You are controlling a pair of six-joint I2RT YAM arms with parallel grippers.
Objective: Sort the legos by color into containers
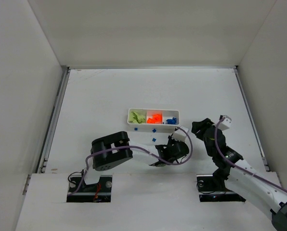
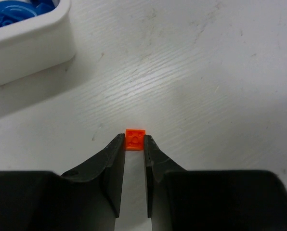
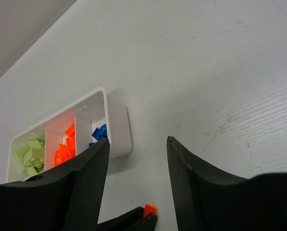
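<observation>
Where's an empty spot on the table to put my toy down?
The widest bare stretch lies behind the white tray, up to the back wall. Left of the tray, toward the side rail, is bare too. In front of it is crowded: loose blue bricks, the left fingers pinching an orange brick, and the left arm.

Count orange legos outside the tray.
1: the orange lego between the fingertips of the left gripper, near the blue end of the tray. The arms may hide others.
</observation>
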